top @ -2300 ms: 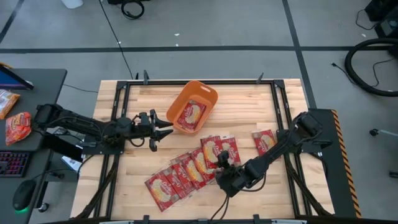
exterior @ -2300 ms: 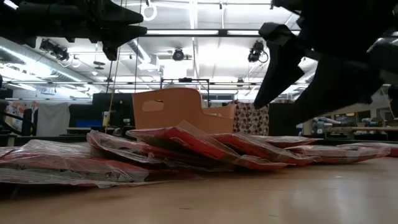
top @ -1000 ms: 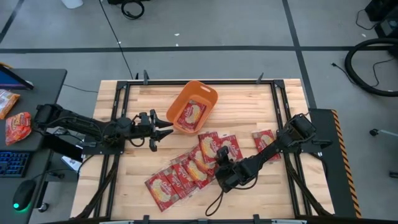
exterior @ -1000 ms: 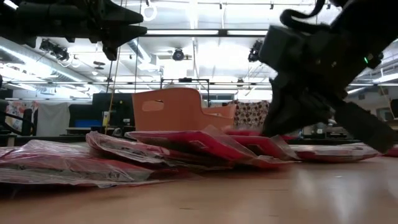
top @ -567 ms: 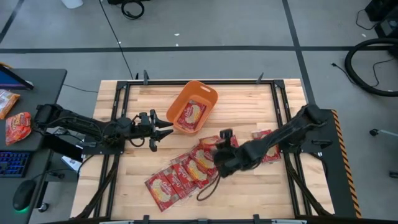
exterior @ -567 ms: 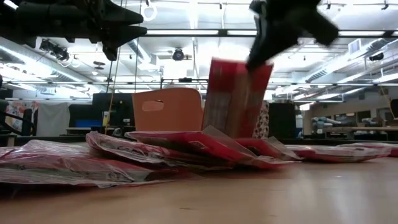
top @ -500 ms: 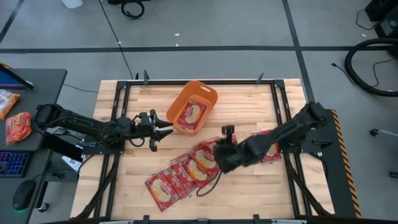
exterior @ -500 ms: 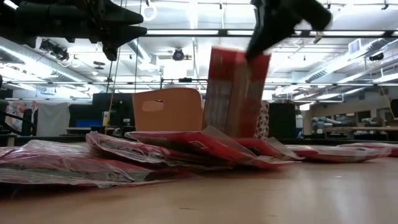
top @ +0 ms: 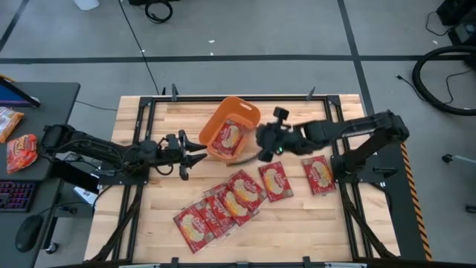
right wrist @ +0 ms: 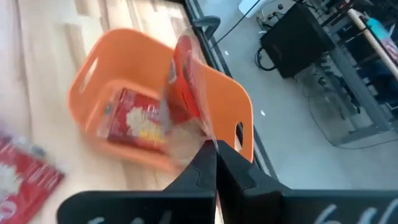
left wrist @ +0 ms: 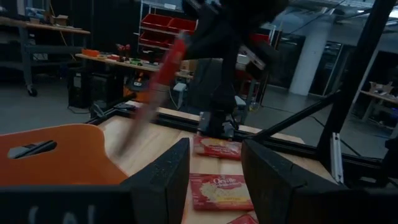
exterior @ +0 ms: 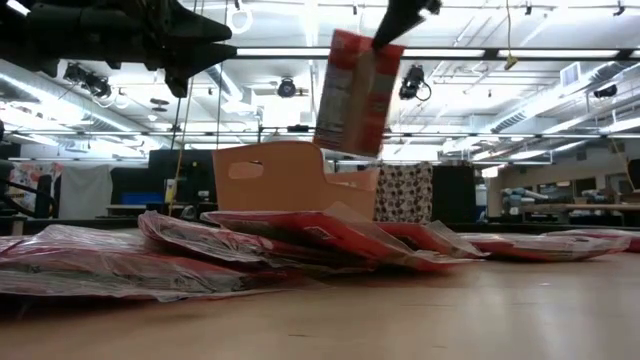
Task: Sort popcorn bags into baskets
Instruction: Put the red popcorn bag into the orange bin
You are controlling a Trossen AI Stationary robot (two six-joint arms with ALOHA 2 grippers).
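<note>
While dangling a popcorn bag, right hand hovers beside basket

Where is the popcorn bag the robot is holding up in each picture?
High view: held popcorn bag edge-on at the orange tub rim.
Low view: bag hanging high above the tub.
Left wrist view: red streak beside the tub.
Right wrist view: bag above the tub.
Shared landmark: the tub.

You're looking at red popcorn bags showing cream-yellow centre panels, an orange tub glowing bright, and a pale striped wooden desk lying beneath dark arms
</note>
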